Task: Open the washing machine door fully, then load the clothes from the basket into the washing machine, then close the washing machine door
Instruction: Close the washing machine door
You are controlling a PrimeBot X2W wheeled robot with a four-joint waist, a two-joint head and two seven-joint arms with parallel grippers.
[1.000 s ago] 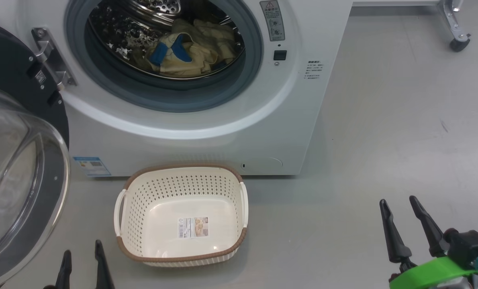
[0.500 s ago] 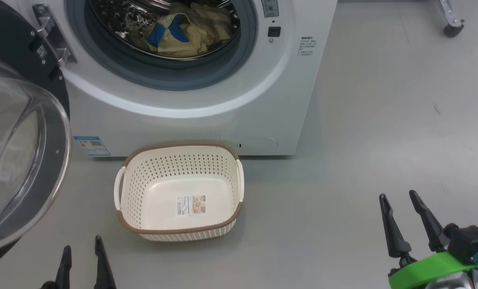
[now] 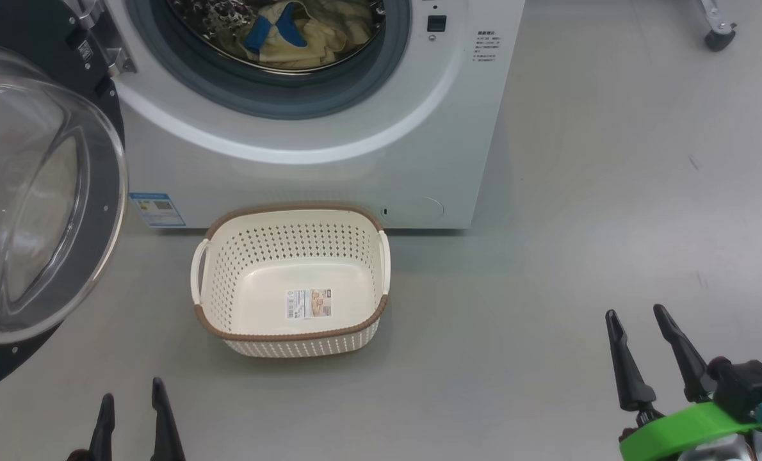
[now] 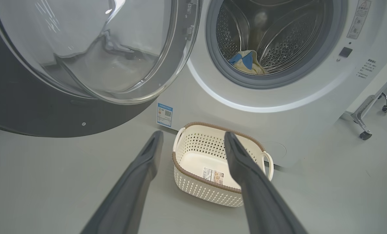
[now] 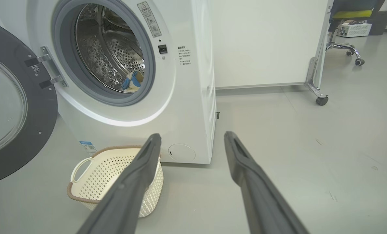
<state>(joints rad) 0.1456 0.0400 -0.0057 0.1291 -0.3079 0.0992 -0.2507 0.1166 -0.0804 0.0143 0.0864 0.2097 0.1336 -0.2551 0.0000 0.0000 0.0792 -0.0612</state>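
Observation:
The washing machine [image 3: 330,173] stands ahead with its door [image 3: 35,192] swung open to the left, glass bowl facing me. Cream-yellow clothes [image 3: 298,32] with a blue patch lie inside the steel drum [image 4: 278,35]. The basket [image 3: 291,282] sits empty on the floor in front of the machine, its label sticker showing. My left gripper [image 3: 131,397] is open at the bottom left, short of the basket. My right gripper [image 3: 637,317] is open at the lower right, well clear of the basket. Both hold nothing.
A white panel on a wheeled metal frame [image 5: 313,84] stands to the right of the machine. An office chair base [image 5: 346,52] is further back. Grey floor [image 3: 611,192] stretches to the right. The open door takes up the left side.
The camera has shifted, so the machine and basket sit higher in the head view and less of the drum shows. Both grippers stay open in the same places.

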